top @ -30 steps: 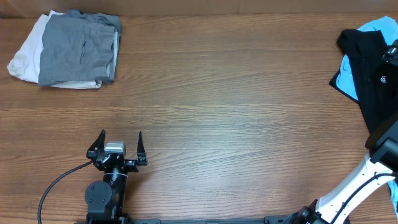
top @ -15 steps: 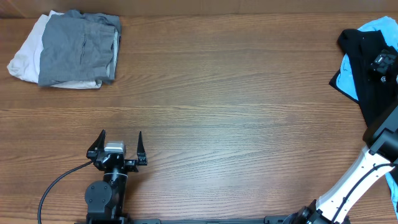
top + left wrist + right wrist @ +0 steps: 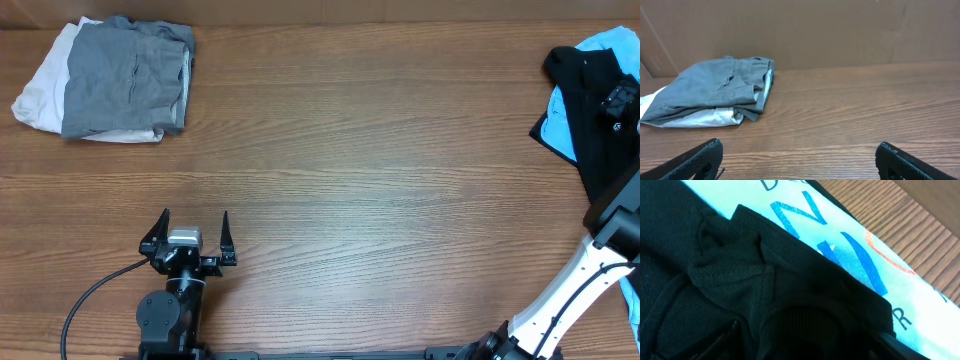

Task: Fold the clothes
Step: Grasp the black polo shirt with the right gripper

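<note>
Right claw [image 3: 612, 104] sits at the right edge of the overhead frame, down on or just over the black shirt [image 3: 598, 150]. Can't tell how its jaws stand. The right wrist view is partly filled with black mesh cloth, and the fingers are only dark blurs along the bottom edge. Can't tell whether any fabric is pinched.

Black shirt is crumpled and unfolded at the right edge of the tabletop [image 3: 380, 140], running from the upper right down past mid frame. A light blue shirt [image 3: 612, 42] lies under it, showing at the top and along the black one's left side. In the right wrist view the blue shirt has darker blue printed letters and an orange curved line.

Left claw [image 3: 194, 218] is in the lower left of the overhead frame, jaws spread wide, gripping nothing. It is over bare wood, well apart from all the clothes. A black cable [image 3: 85, 305] loops off its arm toward the lower left corner.

In the upper left corner a folded grey garment [image 3: 125, 78] lies on top of a white garment [image 3: 35, 95]. The white one sticks out on the left and along the bottom. The left wrist view shows this same stack at left mid frame.
</note>
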Controlling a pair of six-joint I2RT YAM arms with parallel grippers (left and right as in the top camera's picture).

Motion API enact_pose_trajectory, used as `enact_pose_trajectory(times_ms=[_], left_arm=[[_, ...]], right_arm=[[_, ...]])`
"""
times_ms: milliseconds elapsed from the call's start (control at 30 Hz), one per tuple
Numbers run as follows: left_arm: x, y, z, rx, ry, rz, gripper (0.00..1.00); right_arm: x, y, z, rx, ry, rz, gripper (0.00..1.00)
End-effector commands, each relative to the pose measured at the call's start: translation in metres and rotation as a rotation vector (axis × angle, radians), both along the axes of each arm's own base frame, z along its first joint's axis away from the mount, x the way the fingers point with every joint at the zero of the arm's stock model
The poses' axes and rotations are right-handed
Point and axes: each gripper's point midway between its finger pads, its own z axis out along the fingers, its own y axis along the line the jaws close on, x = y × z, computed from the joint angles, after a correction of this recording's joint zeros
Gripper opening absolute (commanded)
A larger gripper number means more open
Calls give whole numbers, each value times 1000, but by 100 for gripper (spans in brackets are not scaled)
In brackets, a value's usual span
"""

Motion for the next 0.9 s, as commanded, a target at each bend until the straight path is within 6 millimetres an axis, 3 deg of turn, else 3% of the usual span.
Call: enact_pose_trajectory(times_ms=[0, 133, 333, 400, 433, 500, 733, 867], left_arm=[[0, -3, 0, 18, -6, -15, 100], [0, -3, 0, 18, -6, -15, 100], [0, -3, 0, 18, -6, -15, 100], [0, -3, 0, 18, -6, -15, 100], [0, -3, 0, 18, -6, -15, 100], [0, -3, 0, 18, -6, -15, 100], [0, -3, 0, 18, -6, -15, 100], [0, -3, 0, 18, -6, -15, 100]], right_arm=[[6, -10, 19, -26, -40, -42, 76], [7, -10, 31, -34, -52, -42, 76], [3, -8, 29, -23, -35, -41, 76], [2, -6, 28, -18, -27, -41, 70], [-1, -6, 26, -13, -15, -44, 55], [-5, -8, 25, -18, -2, -56, 45], [-13, -15, 29, -49, 23, -88, 45], [-12, -15, 39, -58, 7, -88, 34]])
